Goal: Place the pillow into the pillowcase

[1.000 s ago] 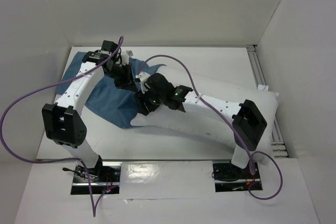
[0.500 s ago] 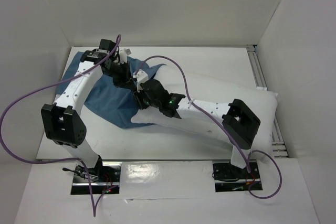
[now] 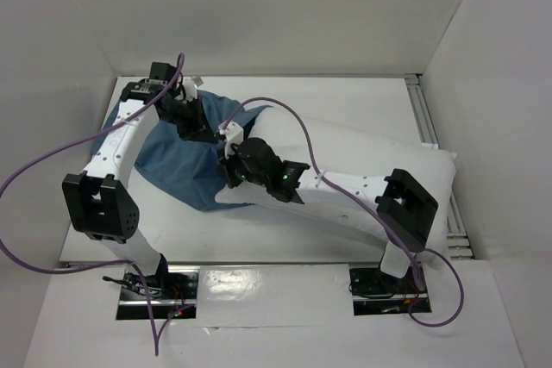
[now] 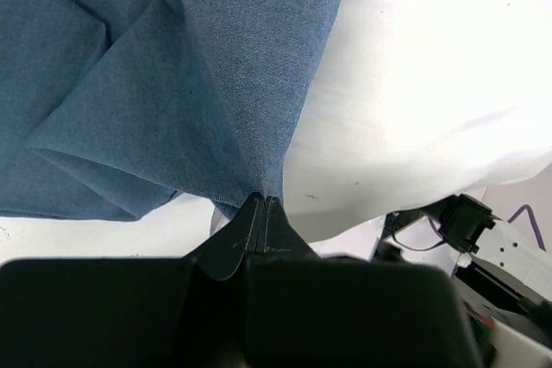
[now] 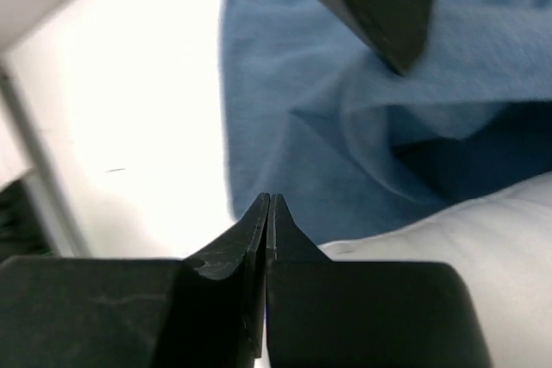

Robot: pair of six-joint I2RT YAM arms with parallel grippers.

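The blue pillowcase (image 3: 168,165) lies wrinkled at the left of the table, over the left end of the white pillow (image 3: 362,157), which stretches to the right. My left gripper (image 3: 197,122) is shut on a fold of the pillowcase (image 4: 198,84), the cloth drawn into its tips (image 4: 263,200), with the pillow (image 4: 414,84) beside it. My right gripper (image 3: 229,165) is shut, its tips (image 5: 269,200) at the pillowcase's (image 5: 345,127) lower edge where it meets the pillow (image 5: 483,230). A finger of the left gripper (image 5: 388,6) shows above.
White walls (image 3: 60,58) close the table in on three sides. A metal rail (image 3: 427,118) runs along the right edge. Purple cables (image 3: 293,118) loop over both arms. Bare table (image 3: 285,234) lies in front of the pillow.
My right gripper has closed from open at the pillowcase's edge. My left gripper has barely moved and is still shut on the cloth.
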